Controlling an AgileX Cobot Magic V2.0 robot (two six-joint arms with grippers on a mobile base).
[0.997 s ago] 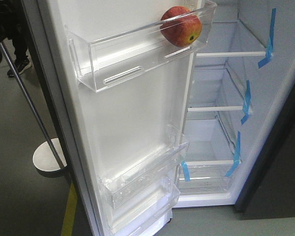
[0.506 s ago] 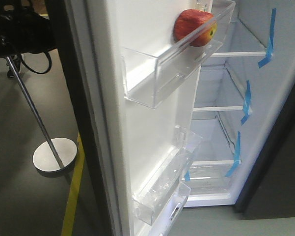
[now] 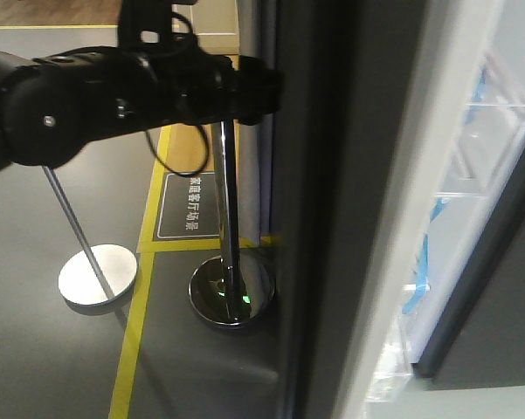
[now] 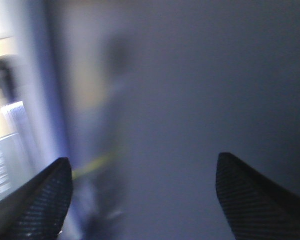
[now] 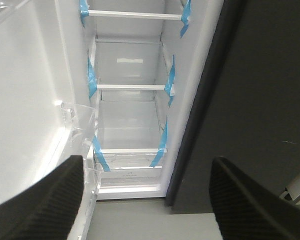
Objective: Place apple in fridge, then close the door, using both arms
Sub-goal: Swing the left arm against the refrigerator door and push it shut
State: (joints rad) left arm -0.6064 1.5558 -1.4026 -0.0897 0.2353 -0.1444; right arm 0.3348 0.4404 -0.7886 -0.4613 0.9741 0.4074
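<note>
The door [image 3: 349,218] shows its dark grey outside and stands nearly edge-on, leaving only a narrow sliver of the fridge [image 3: 472,183] interior with blue tape. My left arm [image 3: 113,96] reaches across to the door's outer face. In the blurred left wrist view my left gripper [image 4: 142,200] is open, close to that grey face. My right gripper [image 5: 145,200] is open and empty, low in front of the fridge [image 5: 127,65], with the door's white inner face [image 5: 30,90] on its left. The apple is hidden.
A chrome stanchion base [image 3: 231,292] and a white one [image 3: 98,274] stand on the grey floor left of the door, beside a yellow floor line [image 3: 131,340]. The other plain dark grey door [image 5: 249,100] bounds the opening on the right.
The door has swung from wide open to partway shut, taking the apple in its upper bin out of sight. My left arm has come into view against the door's outside.
</note>
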